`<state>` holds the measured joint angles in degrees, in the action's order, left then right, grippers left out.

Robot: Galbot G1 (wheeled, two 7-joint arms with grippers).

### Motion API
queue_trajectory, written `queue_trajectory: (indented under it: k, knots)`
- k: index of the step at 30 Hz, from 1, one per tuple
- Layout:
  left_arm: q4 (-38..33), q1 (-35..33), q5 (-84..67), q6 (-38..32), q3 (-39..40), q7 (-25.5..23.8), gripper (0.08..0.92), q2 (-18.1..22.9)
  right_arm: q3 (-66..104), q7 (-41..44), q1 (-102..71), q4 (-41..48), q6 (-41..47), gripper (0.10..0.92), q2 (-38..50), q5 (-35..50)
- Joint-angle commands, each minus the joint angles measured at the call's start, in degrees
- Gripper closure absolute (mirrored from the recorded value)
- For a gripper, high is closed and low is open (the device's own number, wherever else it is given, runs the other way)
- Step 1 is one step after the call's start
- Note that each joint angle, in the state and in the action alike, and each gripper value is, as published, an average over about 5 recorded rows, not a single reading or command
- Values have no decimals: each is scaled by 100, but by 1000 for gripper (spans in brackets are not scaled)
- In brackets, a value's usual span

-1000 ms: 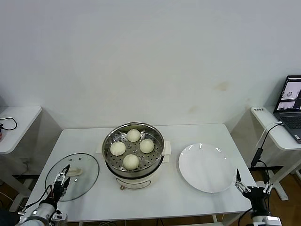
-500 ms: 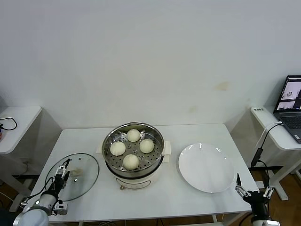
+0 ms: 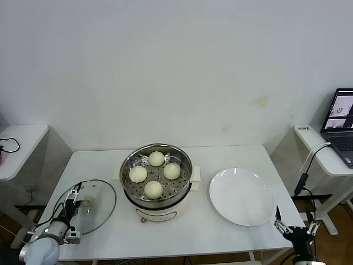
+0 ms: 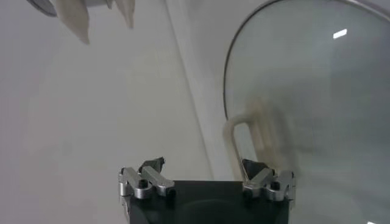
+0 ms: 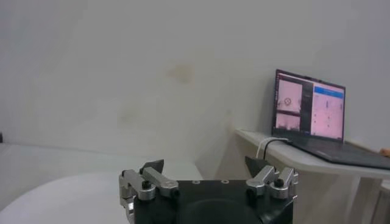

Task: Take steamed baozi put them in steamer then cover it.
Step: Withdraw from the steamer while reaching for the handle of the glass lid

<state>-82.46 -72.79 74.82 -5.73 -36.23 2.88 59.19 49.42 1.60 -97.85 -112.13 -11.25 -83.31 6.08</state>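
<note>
At the near left edge of the worktop (image 3: 231, 152) I see my left tool (image 3: 72, 197) wide open and empty over the cover (image 3: 91, 205); farther, four steamed baozi (image 3: 154, 189) sit inside the steamer (image 3: 156, 182). Right tool (image 3: 294, 227) hangs open, empty. No readable writing.

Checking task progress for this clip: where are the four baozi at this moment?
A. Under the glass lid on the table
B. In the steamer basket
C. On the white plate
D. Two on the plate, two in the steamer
B: all four baozi sit on the perforated floor of the steamer, the white plate is bare, and the glass lid lies flat on the table beside the pot.
</note>
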Motion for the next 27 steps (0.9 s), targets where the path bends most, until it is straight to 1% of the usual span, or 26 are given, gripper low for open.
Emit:
queue_trajectory:
  k: [1,12,15,18,27]
  knots:
    - [260,221,-38,-1,36,8,177,11,-15,-4,-40,-19,-23,203,-30,-39]
    - [372,286,-181,-47,47,80,177,80,-120,-24,-110,-48,-84,203,-107,-157]
    - [376,282,-208,-48,50,76,199,79,-125,-24,-115,-52,-86,202,-101,-160]
    - [411,275,-210,-55,53,69,268,87,-137,-25,-112,-44,-87,203,-106,-164]
    - [692,346,-208,-116,57,152,528,144,-193,-19,-84,-32,-69,203,-122,-180]
